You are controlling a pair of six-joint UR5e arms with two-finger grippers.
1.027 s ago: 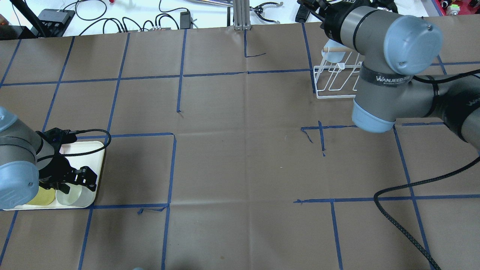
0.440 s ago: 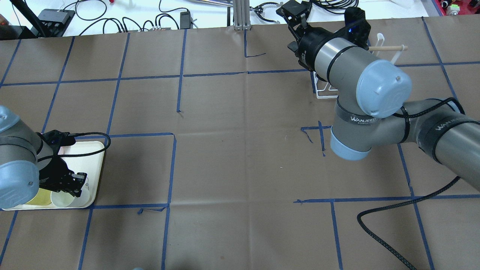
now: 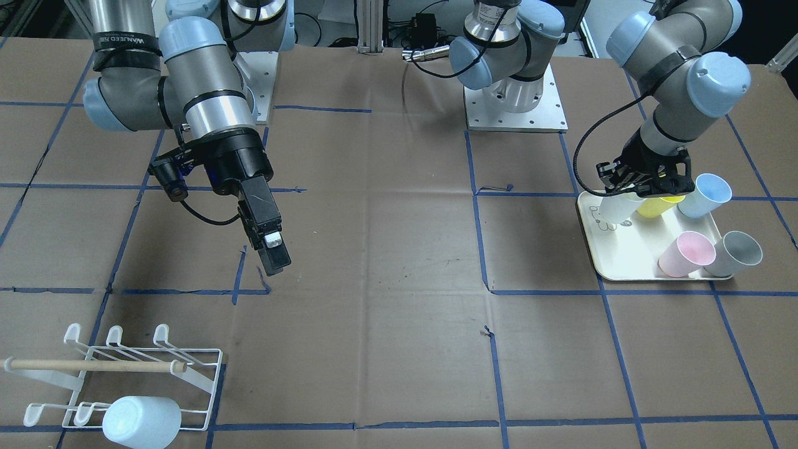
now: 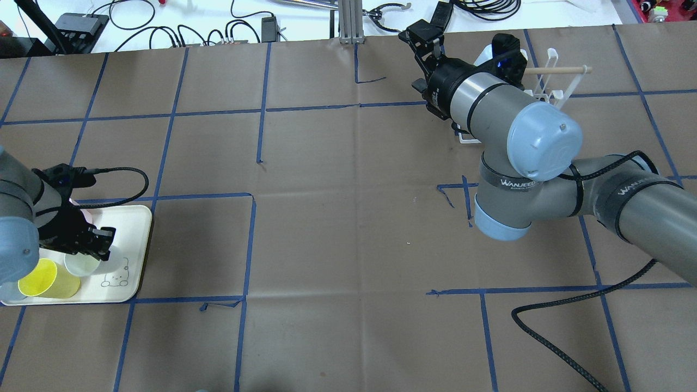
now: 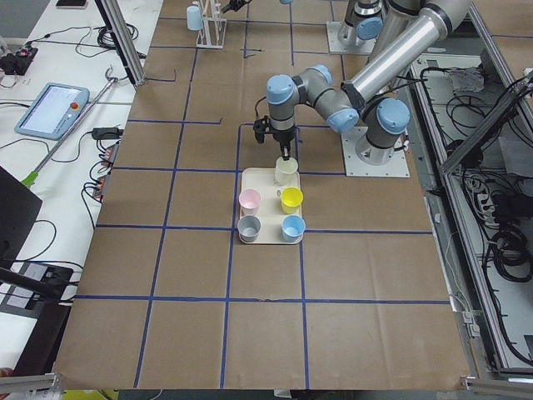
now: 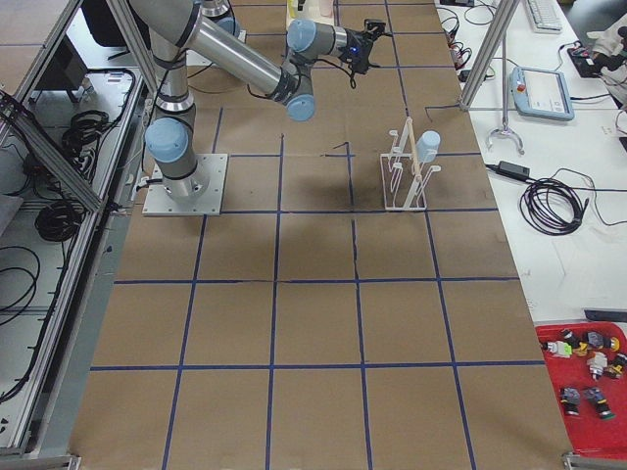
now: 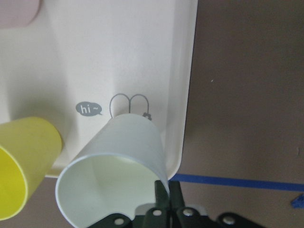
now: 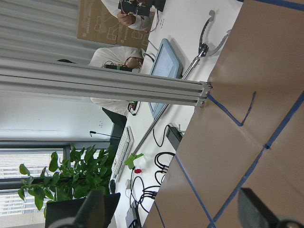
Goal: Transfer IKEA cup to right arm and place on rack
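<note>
Left gripper (image 3: 631,186) pinches the rim of the tilted white cup (image 3: 617,209) over the cream tray (image 3: 623,265), four coloured cups (image 3: 686,252) alongside. Right gripper (image 3: 273,252), fingers spread, hangs above the open table (image 3: 399,262), well apart from the rack (image 3: 124,368) bearing one pale blue cup (image 3: 142,421).

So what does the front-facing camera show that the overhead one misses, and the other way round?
Only the front-facing view shows the grey cup on the tray, plus the arm bases. Only the overhead view shows the cables on the white bench beyond the table. Both show the left fingers pinching the white cup, the yellow cup beside it, and the rack with a pale blue cup.
</note>
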